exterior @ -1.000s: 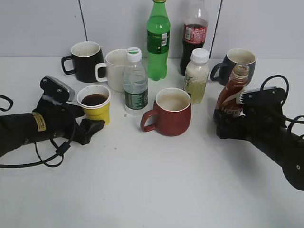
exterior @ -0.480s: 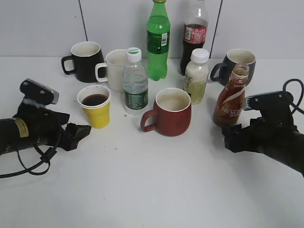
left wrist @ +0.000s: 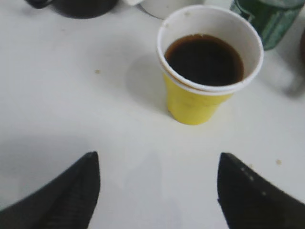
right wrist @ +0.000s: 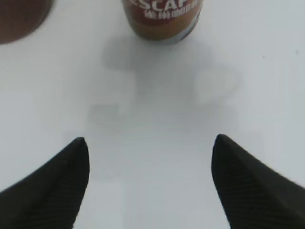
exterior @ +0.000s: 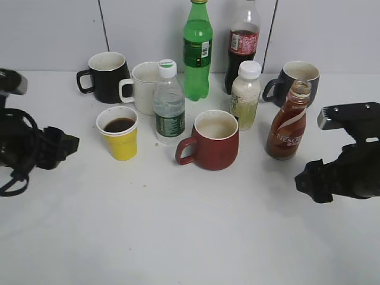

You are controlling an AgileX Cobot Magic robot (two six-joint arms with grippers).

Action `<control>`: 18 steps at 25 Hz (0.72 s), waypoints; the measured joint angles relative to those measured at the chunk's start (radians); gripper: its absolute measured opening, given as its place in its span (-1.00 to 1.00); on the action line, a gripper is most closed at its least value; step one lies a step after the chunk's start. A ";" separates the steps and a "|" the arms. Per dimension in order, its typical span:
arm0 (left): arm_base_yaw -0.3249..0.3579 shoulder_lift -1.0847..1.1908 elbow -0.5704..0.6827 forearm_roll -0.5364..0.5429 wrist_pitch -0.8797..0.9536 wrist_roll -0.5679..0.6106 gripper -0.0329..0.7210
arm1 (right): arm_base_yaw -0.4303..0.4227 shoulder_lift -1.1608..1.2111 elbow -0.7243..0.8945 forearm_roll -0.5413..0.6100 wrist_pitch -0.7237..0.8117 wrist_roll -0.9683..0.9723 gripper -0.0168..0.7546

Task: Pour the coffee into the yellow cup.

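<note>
The yellow cup stands upright left of centre with dark coffee inside; it also shows in the left wrist view. The brown Nescafe bottle stands upright and uncapped at the right, and its base shows in the right wrist view. My left gripper is open and empty, well left of the cup; its jaws show in the left wrist view. My right gripper is open and empty, in front of and right of the bottle; its jaws show in the right wrist view.
A dark-red mug stands at centre, a clear water bottle beside the cup. Behind are a black mug, a white mug, a green bottle, a cola bottle, a pale drink bottle and a dark-blue mug.
Both arms have drawn back outward: the left gripper moved left away from the cup, the right gripper let go of the bottle and moved right and toward the front.
</note>
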 joint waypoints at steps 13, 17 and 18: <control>-0.029 -0.839 -0.021 -0.077 0.862 -0.003 0.39 | 0.001 -0.548 -0.257 -0.001 0.968 0.000 0.58; -0.029 -1.092 -0.065 -0.094 1.141 0.060 0.39 | 0.001 -0.782 -0.228 -0.002 1.049 -0.012 0.58; -0.029 -1.137 -0.069 -0.101 1.186 0.081 0.39 | 0.001 -0.836 -0.213 -0.002 1.061 -0.015 0.58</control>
